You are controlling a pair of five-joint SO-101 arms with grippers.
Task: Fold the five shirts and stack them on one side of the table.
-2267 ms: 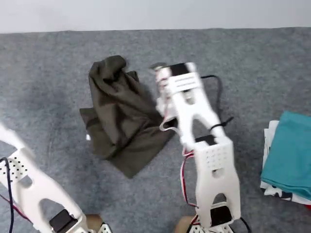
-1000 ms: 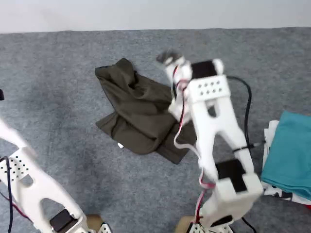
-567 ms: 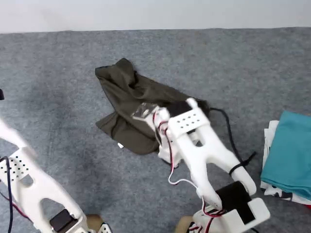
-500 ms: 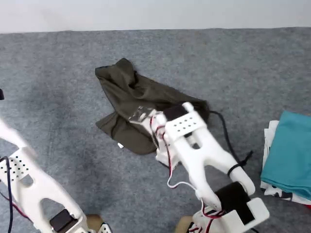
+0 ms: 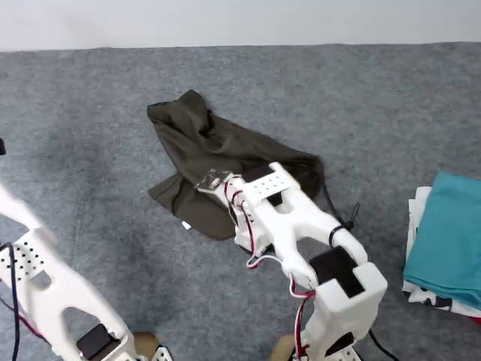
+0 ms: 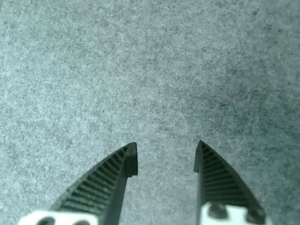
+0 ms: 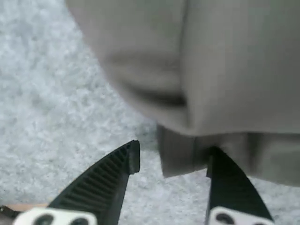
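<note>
A crumpled dark olive shirt (image 5: 218, 162) lies in a heap at the middle of the grey table. My right arm stretches across its near part, with the right gripper (image 5: 205, 180) low at the shirt's near right edge. In the right wrist view that gripper (image 7: 172, 152) is open, and a folded edge of the olive shirt (image 7: 211, 70) hangs between its black fingers (image 7: 119, 166). My left gripper (image 6: 166, 157) is open over bare grey surface, holding nothing. The left arm (image 5: 45, 293) stands at the near left corner.
A stack of folded shirts (image 5: 447, 244), a teal one on top, sits at the table's right edge. A pale wall runs along the far side. Bare grey table (image 5: 90, 135) lies left of the olive shirt and beyond it.
The olive shirt was dragged right and spread flatter. The right arm then moved toward the near side, to the shirt's near right edge. The left arm stayed put.
</note>
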